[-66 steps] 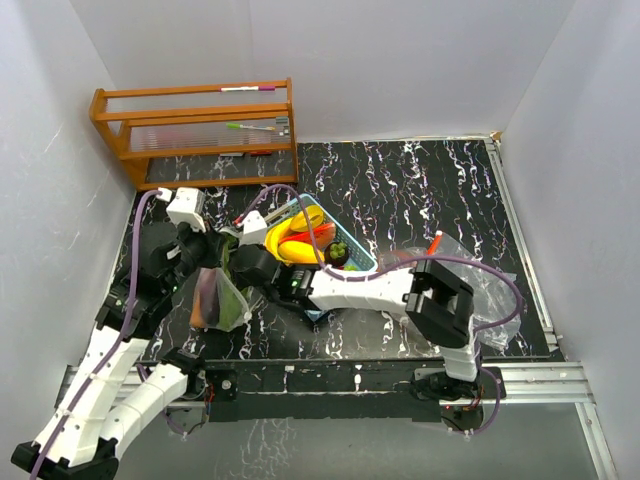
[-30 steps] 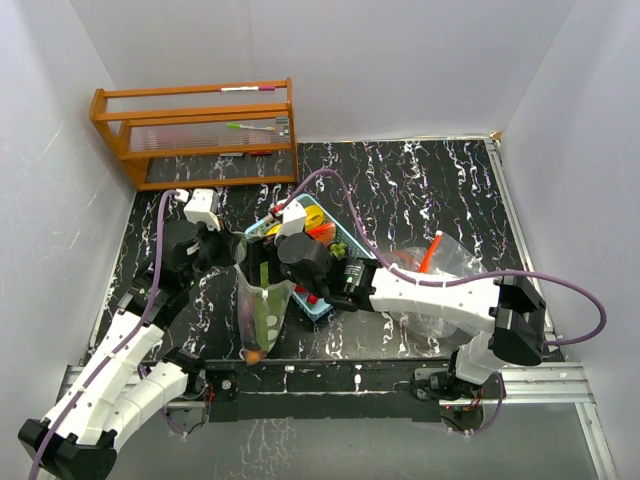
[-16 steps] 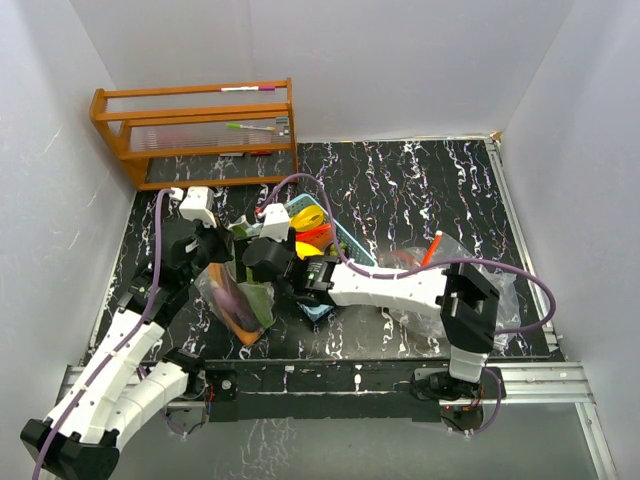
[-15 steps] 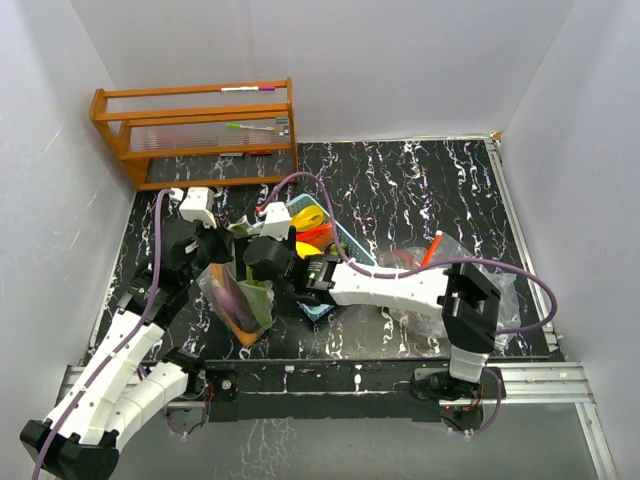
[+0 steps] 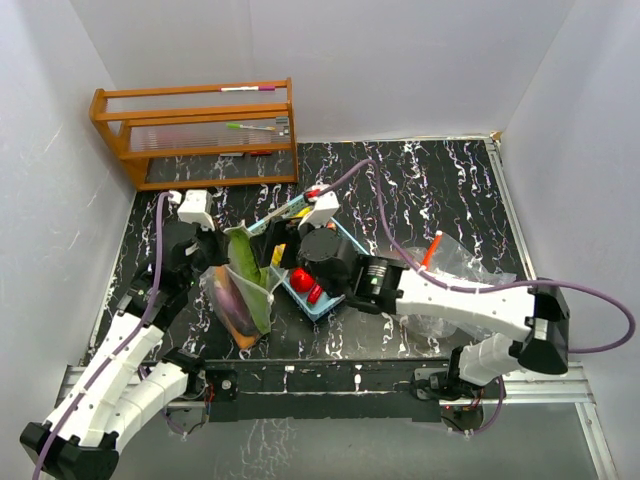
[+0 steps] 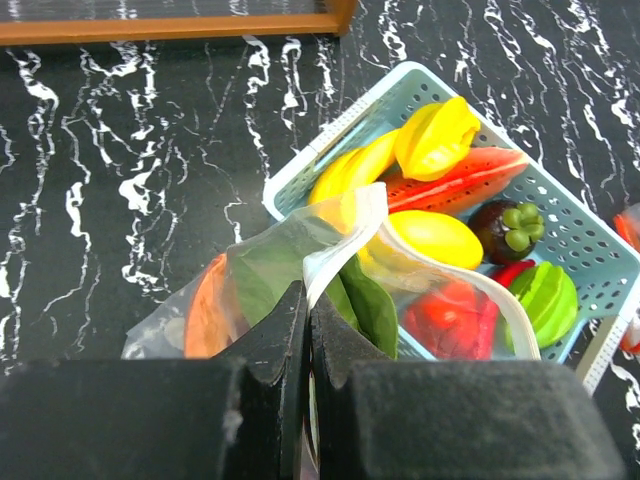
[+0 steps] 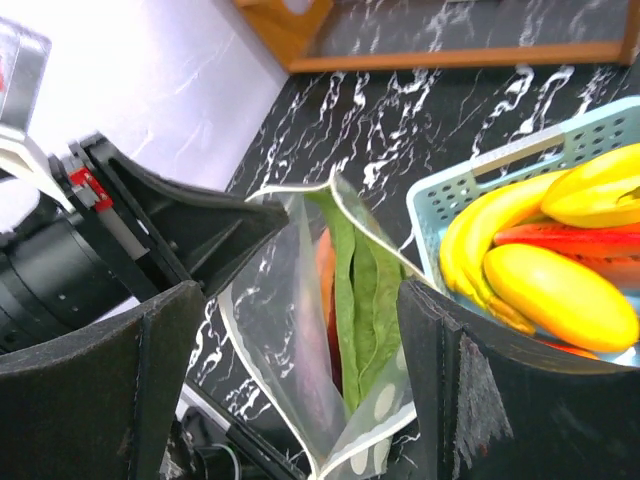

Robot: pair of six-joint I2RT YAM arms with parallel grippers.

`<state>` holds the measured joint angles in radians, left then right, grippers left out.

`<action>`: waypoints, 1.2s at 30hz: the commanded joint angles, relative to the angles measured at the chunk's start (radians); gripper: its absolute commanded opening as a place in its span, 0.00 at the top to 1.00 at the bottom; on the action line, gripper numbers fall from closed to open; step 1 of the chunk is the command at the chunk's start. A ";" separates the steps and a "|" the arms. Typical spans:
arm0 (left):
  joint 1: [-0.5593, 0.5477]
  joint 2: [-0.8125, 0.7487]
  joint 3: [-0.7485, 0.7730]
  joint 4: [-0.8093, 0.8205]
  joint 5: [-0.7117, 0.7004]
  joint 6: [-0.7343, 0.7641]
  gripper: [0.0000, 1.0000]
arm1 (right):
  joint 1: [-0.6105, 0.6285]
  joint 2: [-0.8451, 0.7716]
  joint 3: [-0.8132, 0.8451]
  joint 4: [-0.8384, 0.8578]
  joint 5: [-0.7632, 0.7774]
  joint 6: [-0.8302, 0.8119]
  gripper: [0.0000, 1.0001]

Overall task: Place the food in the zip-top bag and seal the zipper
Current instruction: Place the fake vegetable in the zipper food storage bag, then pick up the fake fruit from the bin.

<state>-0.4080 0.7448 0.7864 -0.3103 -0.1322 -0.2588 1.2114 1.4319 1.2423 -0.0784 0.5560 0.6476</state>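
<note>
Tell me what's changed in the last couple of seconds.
The right arm drew back rightward from the bag mouth to above the basket, jaws open and empty. Unchanged: the left arm keeps its jaws shut on the bag's rim, and the bag stays beside the basket.

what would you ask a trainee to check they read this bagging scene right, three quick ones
1. True or false: the left claw is shut on the rim of the zip-top bag.
2. The right claw is: A) open and holding nothing, B) shut on a banana, C) shut on the bag's far rim.
3. Short answer: where is the watermelon slice lying now?

Key: 1 true. 2 A. 3 in the basket, not yet in the bag.
</note>
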 commanded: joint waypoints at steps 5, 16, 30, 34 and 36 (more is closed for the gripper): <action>-0.004 -0.003 0.192 -0.142 -0.183 0.059 1.00 | -0.195 0.024 0.097 -0.356 -0.067 0.024 0.19; -0.003 0.010 0.225 -0.185 -0.254 0.094 1.00 | -0.350 0.089 0.058 -0.470 -0.224 -0.070 0.23; -0.003 0.045 0.253 -0.182 -0.269 0.116 1.00 | -0.394 0.213 0.042 -0.613 -0.253 -0.063 0.21; -0.003 0.055 0.247 -0.166 -0.259 0.116 1.00 | -0.404 0.258 0.040 -0.592 -0.258 -0.066 0.20; -0.004 0.057 0.244 -0.168 -0.258 0.117 1.00 | -0.406 0.283 0.043 -0.602 -0.279 -0.063 0.20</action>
<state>-0.4084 0.8078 0.9936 -0.5175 -0.3817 -0.1547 0.8104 1.6699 1.2732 -0.6994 0.2958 0.5819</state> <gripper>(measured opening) 0.008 0.797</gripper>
